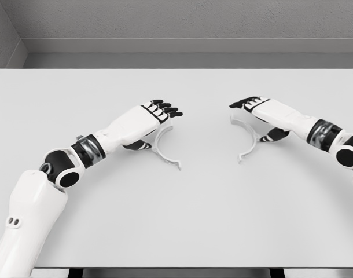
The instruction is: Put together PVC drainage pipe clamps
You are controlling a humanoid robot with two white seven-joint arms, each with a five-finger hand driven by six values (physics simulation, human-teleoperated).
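Two white curved clamp halves are held over the white table [194,220], one in each of my hands. The left clamp half [165,152] curves out from under my left hand [160,113], its flat foot pointing toward me. That hand lies palm down over it, fingers [168,108] stretched forward and thumb tucked beneath, holding the clamp half between them. The right clamp half [250,146] arcs below my right hand [250,106], which holds it in the same way, fingers extended to the left. The two halves sit apart, with their open sides facing each other.
A grey wall [182,23] runs behind the table's far edge. The near table edge [176,267] crosses the bottom of the view. My left forearm [78,156] and right forearm [324,134] reach in low over the surface.
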